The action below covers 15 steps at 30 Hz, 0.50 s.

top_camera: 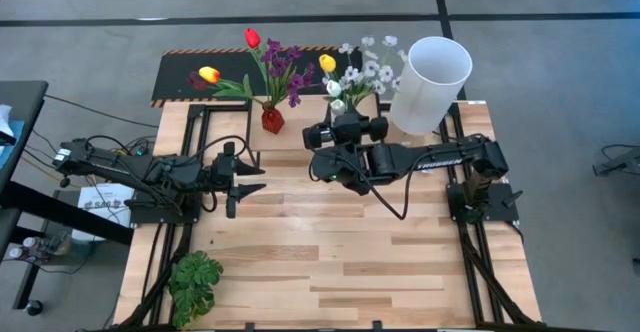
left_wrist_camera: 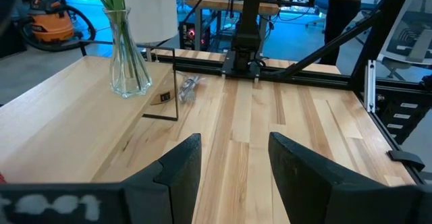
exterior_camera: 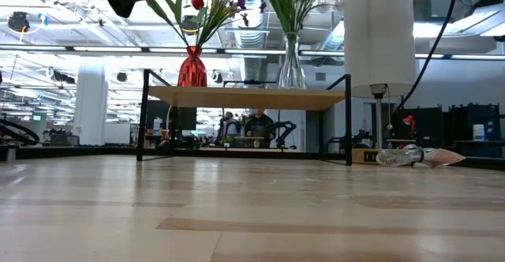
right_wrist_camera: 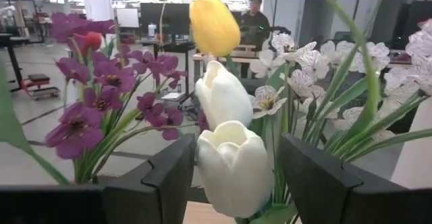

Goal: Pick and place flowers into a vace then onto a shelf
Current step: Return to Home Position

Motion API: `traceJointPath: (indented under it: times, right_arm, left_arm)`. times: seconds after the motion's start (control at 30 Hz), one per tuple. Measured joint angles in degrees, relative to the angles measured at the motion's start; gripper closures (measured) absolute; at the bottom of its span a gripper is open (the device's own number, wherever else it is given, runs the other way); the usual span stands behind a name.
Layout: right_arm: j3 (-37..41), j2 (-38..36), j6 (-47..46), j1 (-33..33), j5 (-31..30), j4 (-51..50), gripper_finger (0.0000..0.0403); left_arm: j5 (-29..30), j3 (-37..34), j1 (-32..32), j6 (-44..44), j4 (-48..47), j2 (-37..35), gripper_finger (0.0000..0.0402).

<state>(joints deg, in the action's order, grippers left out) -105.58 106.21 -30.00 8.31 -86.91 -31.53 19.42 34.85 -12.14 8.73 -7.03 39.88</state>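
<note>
The shelf (exterior_camera: 245,98) stands at the table's far side. On its plank stand a red vase (exterior_camera: 192,67) with red and yellow tulips and a purple bunch (top_camera: 282,67), and a clear glass vase (exterior_camera: 290,61) with a yellow tulip (right_wrist_camera: 214,23), white tulips (right_wrist_camera: 233,166) and white blossoms (top_camera: 372,67). My right gripper (right_wrist_camera: 236,150) is open and level among this second bouquet, with a finger on each side of the nearest white tulip. Over the table's left part, my left gripper (left_wrist_camera: 233,156) is open with nothing between its fingers. My right gripper has its open fingers on either side of the nearest white tulip's head (right_wrist_camera: 202,163), coming level from the table's near side. Whether a finger (right_wrist_camera: 169,173) touches the bloom, I cannot tell. The tulip stands upright on its stem in the clear vase.
A tall white cylinder (top_camera: 432,82) stands at the far right beside the shelf. A crumpled clear wrapper (exterior_camera: 410,157) lies on the table near it. A green leafy plant (top_camera: 195,282) sits at the near left corner. Bare wood (top_camera: 350,262) fills the middle and near side.
</note>
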Motion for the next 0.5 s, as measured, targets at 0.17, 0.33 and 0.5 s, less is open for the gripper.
traceJointPath:
  times: [0.17, 0.33, 0.5]
  right_arm:
    - [0.0, 0.0, 0.8, 1.7, -0.2, -0.1, 0.0198]
    - [0.0, 0.0, 2.0, 3.6, -0.3, -0.2, 0.0198]
    - [0.0, 0.0, 2.0, 5.4, -2.9, -2.3, 0.0198]
  left_arm:
    - [0.0, 0.0, 0.0, 0.0, 0.0, 0.0, 0.0239]
    - [0.0, 0.0, 0.0, 0.0, 0.0, 0.0, 0.0239]
    - [0.0, 0.0, 0.0, 0.0, 0.0, 0.0, 0.0239]
